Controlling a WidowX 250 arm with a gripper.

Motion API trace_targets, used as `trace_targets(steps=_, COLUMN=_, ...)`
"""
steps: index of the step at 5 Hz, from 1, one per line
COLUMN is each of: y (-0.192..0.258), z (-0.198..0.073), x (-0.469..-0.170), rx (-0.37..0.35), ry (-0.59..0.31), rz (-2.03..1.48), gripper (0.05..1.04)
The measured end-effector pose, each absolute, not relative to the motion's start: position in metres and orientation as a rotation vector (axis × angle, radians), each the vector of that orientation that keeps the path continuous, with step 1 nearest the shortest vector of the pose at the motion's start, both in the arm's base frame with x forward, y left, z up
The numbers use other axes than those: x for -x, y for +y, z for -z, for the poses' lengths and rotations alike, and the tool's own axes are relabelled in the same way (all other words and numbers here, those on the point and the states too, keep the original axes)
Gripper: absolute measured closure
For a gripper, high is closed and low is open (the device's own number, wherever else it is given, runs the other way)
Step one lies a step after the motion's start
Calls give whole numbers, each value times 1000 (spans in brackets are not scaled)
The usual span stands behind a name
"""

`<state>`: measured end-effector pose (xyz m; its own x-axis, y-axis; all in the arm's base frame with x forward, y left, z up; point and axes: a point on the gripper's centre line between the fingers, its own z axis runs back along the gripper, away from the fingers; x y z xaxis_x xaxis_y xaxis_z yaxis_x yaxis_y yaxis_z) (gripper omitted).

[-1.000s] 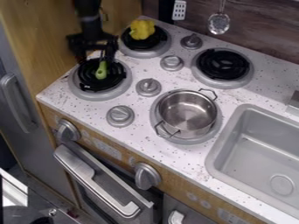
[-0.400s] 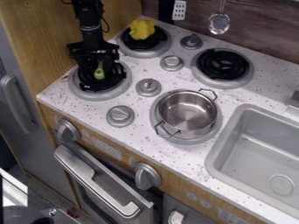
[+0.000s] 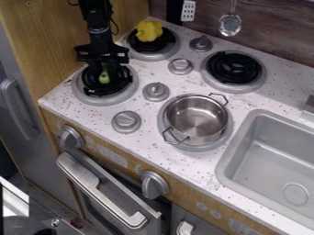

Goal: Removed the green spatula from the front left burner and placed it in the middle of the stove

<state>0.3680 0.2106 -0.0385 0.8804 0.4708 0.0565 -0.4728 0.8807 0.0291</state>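
1. While the gripper (image 3: 105,69) hangs over the front left burner (image 3: 105,101), I cannot tell its opening or hold.
2. Directly beneath, seemingly on the burner, the green spatula (image 3: 104,78) points toward the stove's front.

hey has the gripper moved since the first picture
Yes, the gripper has shifted lower in the view, further over the front left burner.
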Motion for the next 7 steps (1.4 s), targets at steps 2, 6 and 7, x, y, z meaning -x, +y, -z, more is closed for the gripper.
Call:
trace_targets(steps=2, y=180, z=13, x=-389, rx=29, ry=-129, rz=-380, gripper=688)
trace_targets(steps=6, y=116, z=30, x=-406, rx=-10, ry=-168, rz=-158, gripper=688)
trace_targets(steps=7, y=113, z=35, x=-405, rx=-6, ry=-185, rz=-112, gripper=688)
